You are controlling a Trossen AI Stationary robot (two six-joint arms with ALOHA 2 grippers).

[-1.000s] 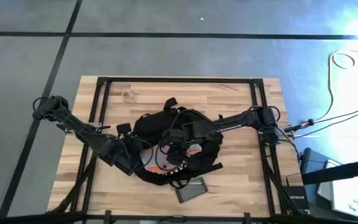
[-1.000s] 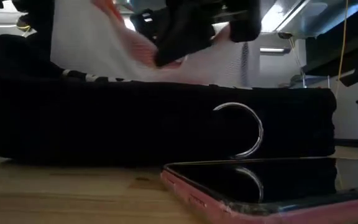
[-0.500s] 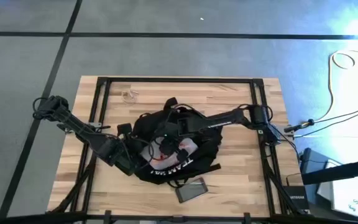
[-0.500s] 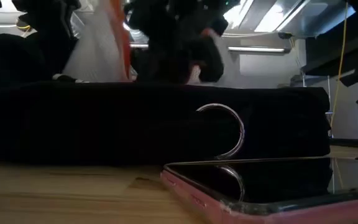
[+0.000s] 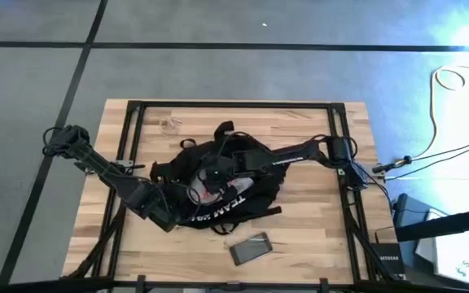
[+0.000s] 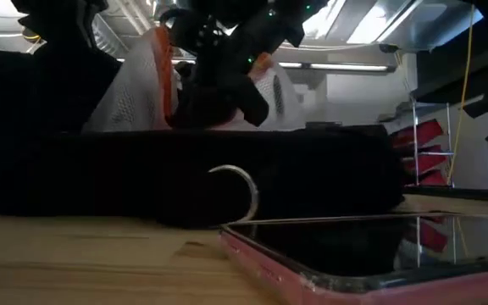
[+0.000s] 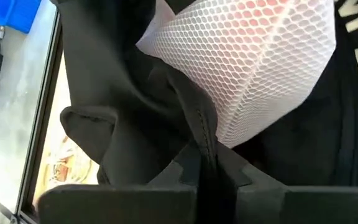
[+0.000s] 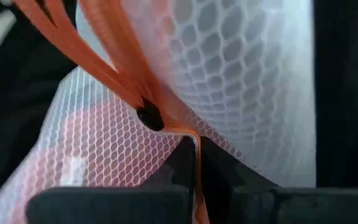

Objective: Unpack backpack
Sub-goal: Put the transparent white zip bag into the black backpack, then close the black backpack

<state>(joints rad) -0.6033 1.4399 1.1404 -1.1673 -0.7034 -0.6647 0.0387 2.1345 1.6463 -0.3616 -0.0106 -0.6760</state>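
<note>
Backpack (image 5: 218, 183), black with white lettering, lies flat near the middle of the wooden table (image 5: 316, 236), its lettered face up and a strap loop at its twelve o'clock edge. Reaching in from nine o'clock, the left arm ends at the pack's eight o'clock edge, where the left gripper (image 7: 205, 163) has its fingers pressed together on a black fabric fold with a seam, apparently the rim of the pack's opening. Coming from three o'clock, the right arm stretches across the top of the pack, and the right gripper (image 8: 196, 163) sits over the opening near the pack's centre, fingers pinched tight on the orange drawstring (image 8: 104, 46) of a white mesh bag (image 5: 204, 189). That mesh bag, with something reddish inside, pokes out of the opening between the two grippers; in the low view it rises as a pale peak above the dark bulk of the pack. At five o'clock from the pack, close but apart from it, a phone (image 5: 251, 247) in a pink case lies screen up. A metal ring (image 6: 240, 191) shows on the pack's near side in the low view. Near the table's eleven o'clock corner rests a small pale object (image 5: 169, 125), too small to identify.
</note>
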